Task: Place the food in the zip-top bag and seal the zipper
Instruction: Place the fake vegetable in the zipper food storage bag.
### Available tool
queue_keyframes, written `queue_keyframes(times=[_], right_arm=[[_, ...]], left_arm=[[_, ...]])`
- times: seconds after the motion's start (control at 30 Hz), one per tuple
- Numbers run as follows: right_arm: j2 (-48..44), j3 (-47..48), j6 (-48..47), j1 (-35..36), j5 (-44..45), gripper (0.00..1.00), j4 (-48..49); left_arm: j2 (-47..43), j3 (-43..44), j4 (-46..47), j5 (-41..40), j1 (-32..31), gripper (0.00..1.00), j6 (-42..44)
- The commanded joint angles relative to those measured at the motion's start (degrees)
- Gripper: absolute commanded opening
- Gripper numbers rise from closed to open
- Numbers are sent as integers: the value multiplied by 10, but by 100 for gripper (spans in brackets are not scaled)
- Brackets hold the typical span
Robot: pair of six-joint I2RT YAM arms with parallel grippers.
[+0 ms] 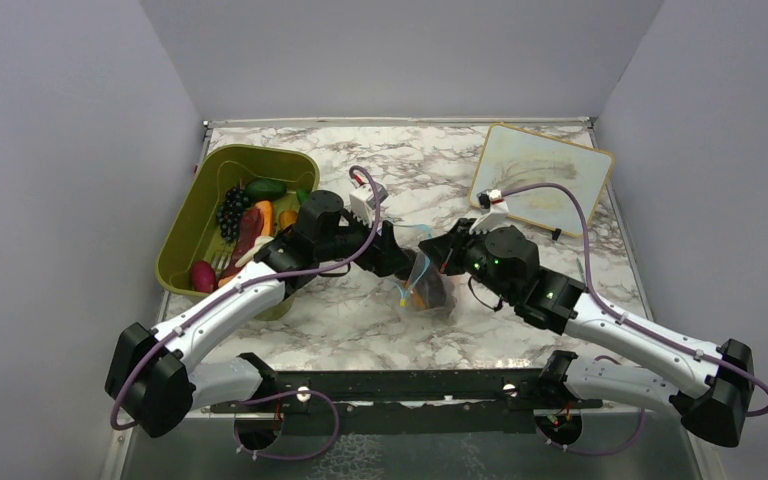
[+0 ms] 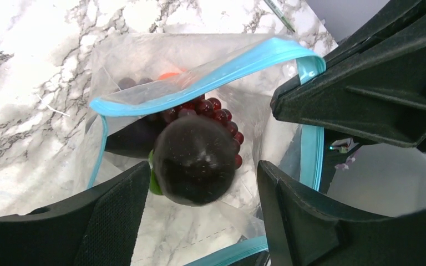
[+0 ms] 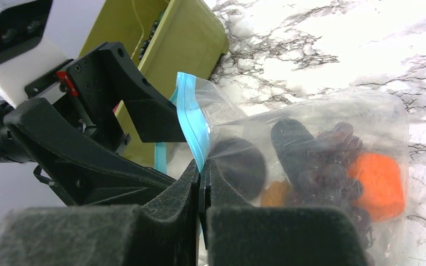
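The clear zip-top bag [image 1: 426,291] lies mid-table with its mouth held wide. My right gripper [image 3: 202,172] is shut on the bag's rim at the teal zipper [image 3: 191,122]. My left gripper [image 2: 201,169] hovers open over the mouth, and neither finger touches anything. A dark round food piece [image 2: 194,160] with a green edge sits just below the fingers, inside the teal zipper [image 2: 211,72]. Red grapes [image 2: 222,116] and an orange piece [image 3: 380,183] lie deeper in the bag. More food, among it a dark grape bunch [image 1: 230,212], rests in the tub.
The olive-green tub [image 1: 184,228] stands at the left, close behind my left arm. A white board [image 1: 542,175] lies at the back right. Grey walls enclose the marble table [image 1: 360,330] on three sides.
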Motion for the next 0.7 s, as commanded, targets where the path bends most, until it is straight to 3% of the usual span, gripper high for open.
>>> queue_keyframes(times=[0.0,0.2,0.67], right_arm=[[-11,0,1,3,-9,1,24],[-21,-7,-3,3,-2,1,19],[-37,-26,-23,3,4,1,24]], left_arm=[[-26,29,4,-24,-3,74,21],[-43,41,5,-50,-4,77,29],[-36,123,-47,-274,-4,77,78]])
